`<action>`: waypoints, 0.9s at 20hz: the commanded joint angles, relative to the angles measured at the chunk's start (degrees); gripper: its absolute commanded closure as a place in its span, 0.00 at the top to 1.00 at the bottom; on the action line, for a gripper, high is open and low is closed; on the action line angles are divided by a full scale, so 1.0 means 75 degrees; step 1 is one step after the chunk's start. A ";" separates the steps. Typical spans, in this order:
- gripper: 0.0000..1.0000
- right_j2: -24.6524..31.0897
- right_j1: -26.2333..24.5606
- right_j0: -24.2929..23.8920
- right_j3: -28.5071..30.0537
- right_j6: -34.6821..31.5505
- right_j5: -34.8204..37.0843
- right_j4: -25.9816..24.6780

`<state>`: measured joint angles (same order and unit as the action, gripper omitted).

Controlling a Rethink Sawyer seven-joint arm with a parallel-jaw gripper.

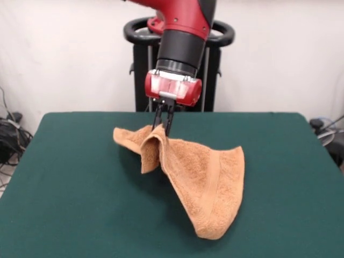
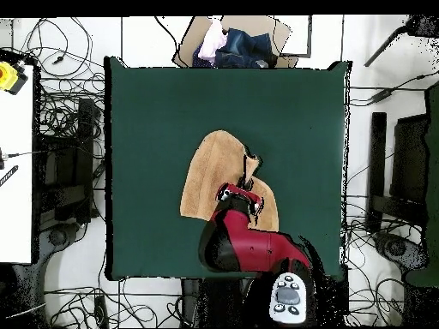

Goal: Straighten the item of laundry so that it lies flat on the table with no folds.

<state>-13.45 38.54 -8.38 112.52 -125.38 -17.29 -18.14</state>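
The orange-tan terry towel (image 1: 201,177) is bunched and partly lifted over the dark green table (image 1: 75,199). My gripper (image 1: 163,130) comes down from the red and black arm and is shut on a raised fold of the towel at its far upper part. From that pinch the cloth drapes down to the near right, where a woven band runs toward the low corner. One flap hangs to the left. In the overhead view the towel (image 2: 208,176) lies left of the gripper (image 2: 249,182), partly hidden under the arm. No white tag shows.
The black pedestal (image 1: 177,59) stands behind the table's far edge. Cables lie at the left edge (image 1: 11,134) and on the floor around the table (image 2: 64,128). A box with cloths (image 2: 231,43) sits beyond the table's near side.
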 commanded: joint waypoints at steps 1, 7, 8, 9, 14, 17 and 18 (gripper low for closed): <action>0.00 -0.0160 -0.0286 0.0232 0.0009 -0.0804 0.0203 0.0358; 0.00 -0.0176 -0.0607 0.0233 -0.0091 -0.0888 -0.0140 0.0386; 0.00 -0.0175 -0.0669 0.0223 -0.0114 -0.0898 -0.0201 0.0390; 0.00 -0.0193 -0.0759 0.0225 -0.0147 -0.0910 -0.0280 0.0410; 0.00 -0.0364 -0.1680 0.0081 -0.0691 -0.0686 -0.1015 0.0389; 0.00 -0.0227 -0.2108 -0.0268 -0.1124 -0.0513 -0.1295 0.0140; 0.00 -0.0194 -0.2233 -0.0350 -0.1220 -0.0484 -0.1408 0.0091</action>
<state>-15.65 30.65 -8.46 110.08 -125.38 -22.19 -17.57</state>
